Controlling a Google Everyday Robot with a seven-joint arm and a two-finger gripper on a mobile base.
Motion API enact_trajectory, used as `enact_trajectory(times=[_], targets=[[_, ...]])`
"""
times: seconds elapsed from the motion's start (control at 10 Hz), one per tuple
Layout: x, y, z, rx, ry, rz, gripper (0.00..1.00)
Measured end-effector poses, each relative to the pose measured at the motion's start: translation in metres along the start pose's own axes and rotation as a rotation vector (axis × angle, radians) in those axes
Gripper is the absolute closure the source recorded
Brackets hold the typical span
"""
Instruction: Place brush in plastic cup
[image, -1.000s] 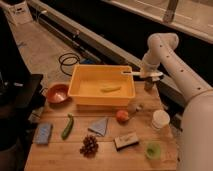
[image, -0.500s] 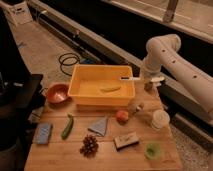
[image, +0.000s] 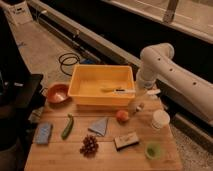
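You are partway through the job: the pickup looks done, and the carry and the drop are left. The brush (image: 125, 91) is not in the plastic cup (image: 153, 150), which stands on the wooden table (image: 60, 159) well in front of the yellow bin (image: 100, 101) and beyond its right front corner. As far as you can see, the cup has nothing in it.

The gripper (image: 141, 92) hangs at the bin's right wall, just outside the rim. Its jaws look closed narrowly on the white shaft, though the wrist hides much of them, so treat the grip as likely and not proven. The brush sticks out level from the jaws, pointing left across the bin's right wall. Its free end reaches over the bin's floor, near the yellowish curved piece (image: 107, 90) lying inside.

What you have left, by my reading, is to take the brush away from the bin's right side, past the white tub (image: 161, 119) in front of that corner, and let it go over the cup.
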Motion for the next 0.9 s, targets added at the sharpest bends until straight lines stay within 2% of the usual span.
enact_trajectory(times=[0.6,0.7,0.9], targets=[[0.0007,-0.0006,-0.0002,0.002,0.001,0.001,1.00],[-0.0007,-0.0006,0.0015,0.002,0.011,-0.006,1.00],[-0.0079,0.0091,0.0001,0.030,0.068,-0.028,1.00]])
